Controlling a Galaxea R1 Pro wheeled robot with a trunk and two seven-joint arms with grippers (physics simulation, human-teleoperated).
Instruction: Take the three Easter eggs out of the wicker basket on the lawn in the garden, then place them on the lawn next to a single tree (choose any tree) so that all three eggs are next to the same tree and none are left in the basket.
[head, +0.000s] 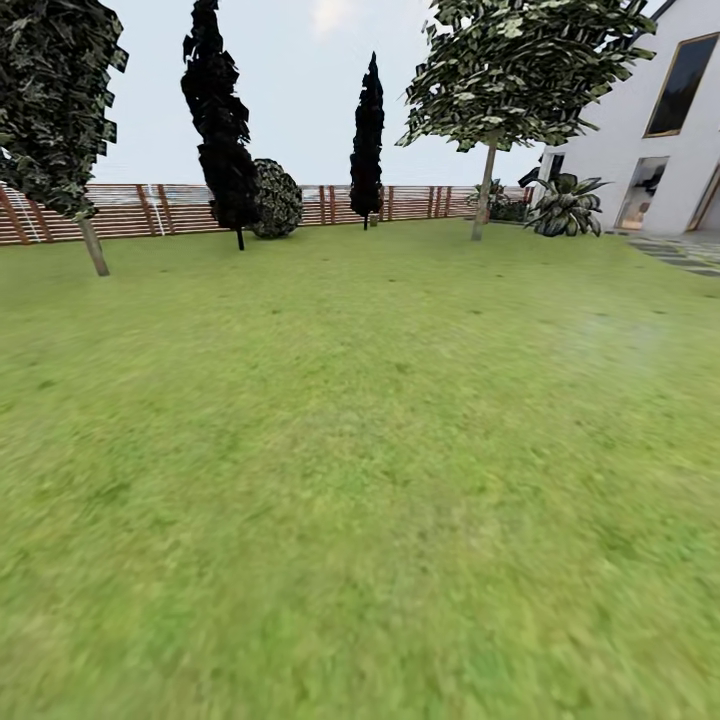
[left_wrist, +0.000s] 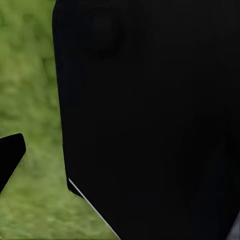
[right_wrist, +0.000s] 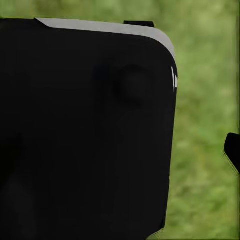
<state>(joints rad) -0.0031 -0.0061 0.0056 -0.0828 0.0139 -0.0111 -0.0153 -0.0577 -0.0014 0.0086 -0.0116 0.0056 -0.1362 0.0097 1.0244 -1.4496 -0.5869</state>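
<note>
The lawn (head: 360, 450) spreads wide and green ahead of me. A tree (head: 486, 190) with a pale straight trunk and a high leafy crown stands far off at the right, near the house. Another such tree (head: 93, 245) stands at the left by the fence. The Easter eggs and the wicker basket are out of view. In the left wrist view one dark fingertip (left_wrist: 11, 159) shows over grass beside a large black robot part (left_wrist: 150, 120). In the right wrist view one dark fingertip (right_wrist: 232, 151) shows beside a black body (right_wrist: 85, 130). Nothing shows whether either gripper is open or shut.
Two dark slim cypress-like trees (head: 222, 120) (head: 367, 135) and a round shrub (head: 275, 198) stand along the brown slatted fence (head: 150, 210). A white house (head: 660, 130), a spiky plant (head: 566, 205) and grey stepping stones (head: 690, 252) lie at the far right.
</note>
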